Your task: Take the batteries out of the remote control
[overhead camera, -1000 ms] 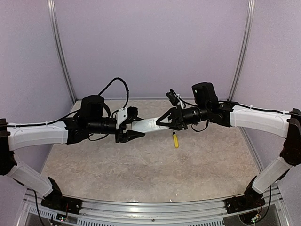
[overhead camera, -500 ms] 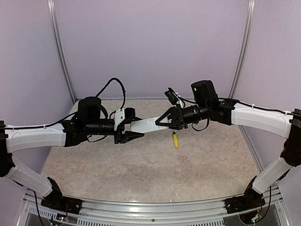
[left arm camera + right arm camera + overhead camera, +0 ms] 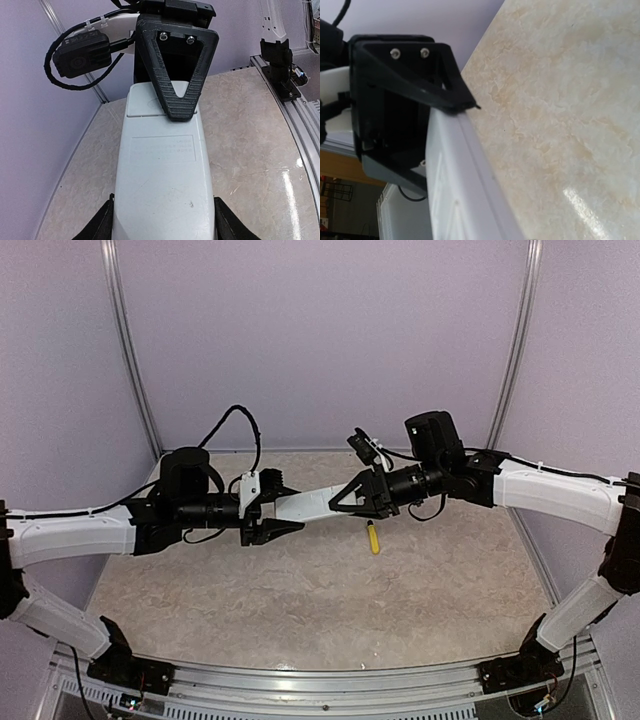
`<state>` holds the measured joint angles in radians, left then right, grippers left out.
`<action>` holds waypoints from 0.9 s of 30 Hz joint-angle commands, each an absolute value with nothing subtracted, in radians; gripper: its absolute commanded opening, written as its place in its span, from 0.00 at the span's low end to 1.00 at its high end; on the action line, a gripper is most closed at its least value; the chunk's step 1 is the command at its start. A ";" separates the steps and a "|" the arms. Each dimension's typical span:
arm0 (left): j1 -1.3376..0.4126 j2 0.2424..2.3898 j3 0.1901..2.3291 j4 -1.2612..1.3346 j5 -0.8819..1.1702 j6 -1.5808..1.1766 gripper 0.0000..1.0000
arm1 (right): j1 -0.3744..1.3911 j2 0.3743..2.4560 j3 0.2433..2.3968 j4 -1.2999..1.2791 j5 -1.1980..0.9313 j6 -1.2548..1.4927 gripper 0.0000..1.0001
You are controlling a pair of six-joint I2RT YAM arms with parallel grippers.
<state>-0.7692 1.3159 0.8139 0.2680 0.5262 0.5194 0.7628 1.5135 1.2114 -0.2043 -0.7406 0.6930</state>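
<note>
Top external shows the remote (image 3: 308, 504) up in the air, its long side running left to right, the left gripper (image 3: 283, 508) pinching one end and the right gripper (image 3: 336, 503) part open around the other.

Pale lilac walls (image 3: 320, 330) with metal corner posts (image 3: 128, 350) around a glossy beige marbled tabletop (image 3: 320, 590).

Matt wht plastic remote control (image 3: 162, 185)

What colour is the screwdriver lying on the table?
Yellow screwdriver; it shows best in the top external view.
</note>
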 commanded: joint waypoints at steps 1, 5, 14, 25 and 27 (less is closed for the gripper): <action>-0.773 1.273 0.794 0.323 0.545 0.505 0.00 | 0.769 1.486 1.232 -0.272 -0.717 0.660 0.36; -0.773 1.266 0.787 0.322 0.550 0.504 0.00 | 0.769 1.485 1.236 -0.282 -0.709 0.656 0.36; -0.773 1.261 0.785 0.304 0.554 0.514 0.00 | 0.769 1.480 1.253 -0.328 -0.679 0.629 0.36; -0.774 1.245 0.781 0.269 0.540 0.536 0.00 | 0.769 1.480 1.266 -0.368 -0.667 0.611 0.33; -0.775 1.248 0.780 0.268 0.533 0.537 0.00 | 0.769 1.480 1.268 -0.375 -0.666 0.609 0.33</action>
